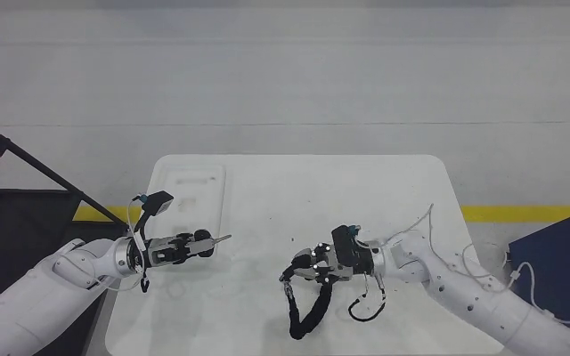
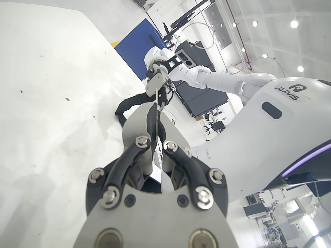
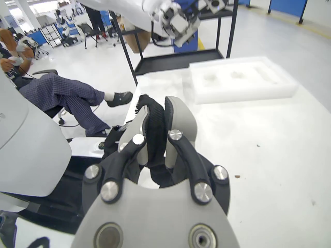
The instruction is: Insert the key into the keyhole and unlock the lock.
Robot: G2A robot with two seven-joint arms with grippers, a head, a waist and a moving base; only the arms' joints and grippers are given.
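On table (image 1: 374, 191), tray (image 1: 190, 182) at 10 o'clock corner. At 9 o'clock from centre, just nearer than tray: left gripper (image 1: 207, 242), key (image 1: 222, 238) clamped in it, tip toward 3 o'clock. Near centre, facing 9 o'clock: right gripper (image 1: 299, 271), closed on lock (image 1: 312, 313), loop drooping toward 6 o'clock. Key and lock apart.

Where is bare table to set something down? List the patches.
Free: the far table, from the foam tray to its right edge; the strip between left gripper, holding the key, and right gripper. Crowded: the near side around the cable lock.
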